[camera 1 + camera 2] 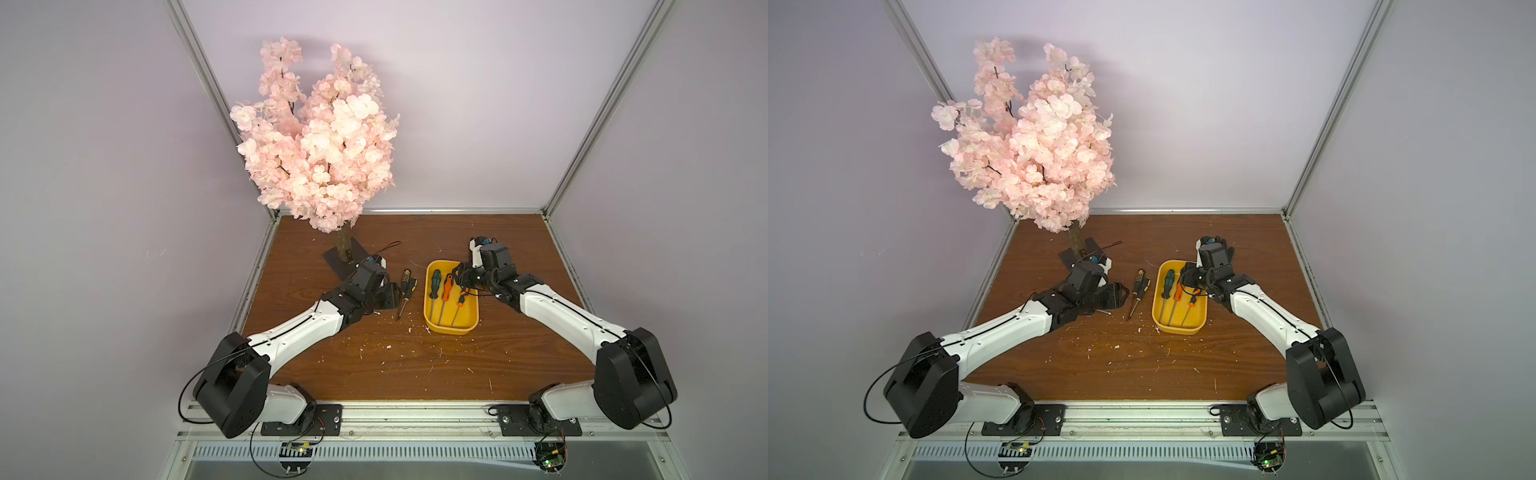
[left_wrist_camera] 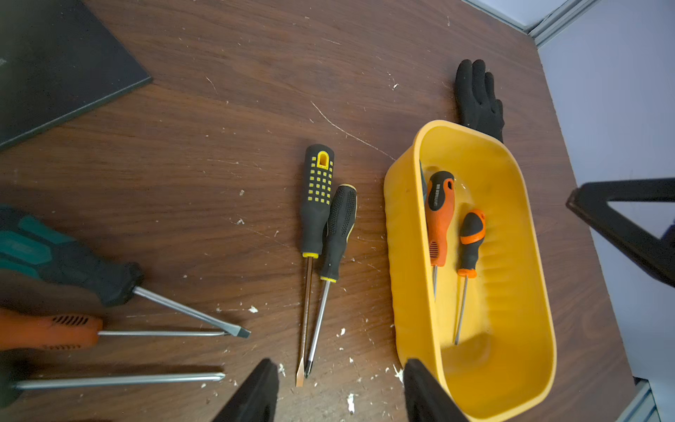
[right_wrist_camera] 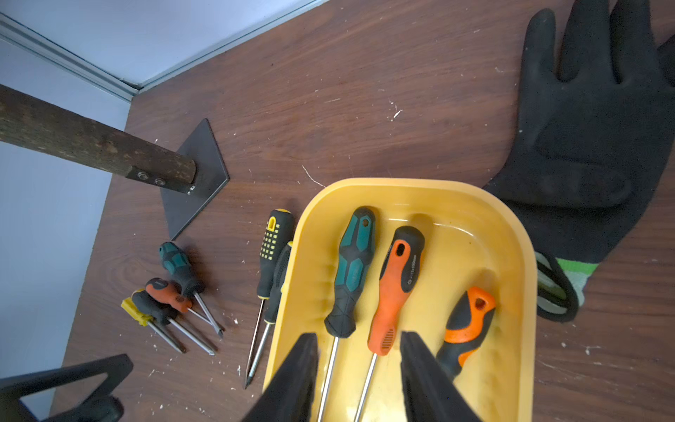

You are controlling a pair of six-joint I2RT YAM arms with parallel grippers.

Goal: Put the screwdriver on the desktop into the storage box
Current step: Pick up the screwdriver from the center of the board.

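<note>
Right end effector [image 3: 359, 380] hangs over the storage box [image 3: 412, 184], jaws apart and clamped on nothing. The shafts of two screwdrivers in the box show between its fingers [image 3: 296, 372]. Left end effector [image 2: 341, 394] — jaws likewise apart, empty — sits low over the bench [image 1: 374, 365] just beside the box, on the side toward the left arm, above the tips of a pair of screwdrivers.

In the box, lengthwise and side by side:
- a teal-and-black screwdriver [image 3: 352, 270]
- a long orange-and-black screwdriver [image 3: 394, 292]
- a stubby orange-and-black screwdriver [image 3: 467, 325]

On the bench just beside the box, same side as the left end effector:
- a black screwdriver with yellow squares [image 2: 317, 197]
- a plain black-and-yellow screwdriver [image 2: 341, 226]

Their handles touch, and both lie roughly parallel to the box. Farther out from the box on that side lies a cluster of four more screwdrivers [image 3: 171, 288], bunched together.

Black glove [image 3: 584, 146] just beside the box's far corner, partly hidden behind its rim. Pink artificial blossom tree [image 1: 320, 137] stands on a black base plate [image 3: 197, 182], well apart from the box, beyond the cluster. White flecks [image 2: 252, 310] dot the bench near the box.
</note>
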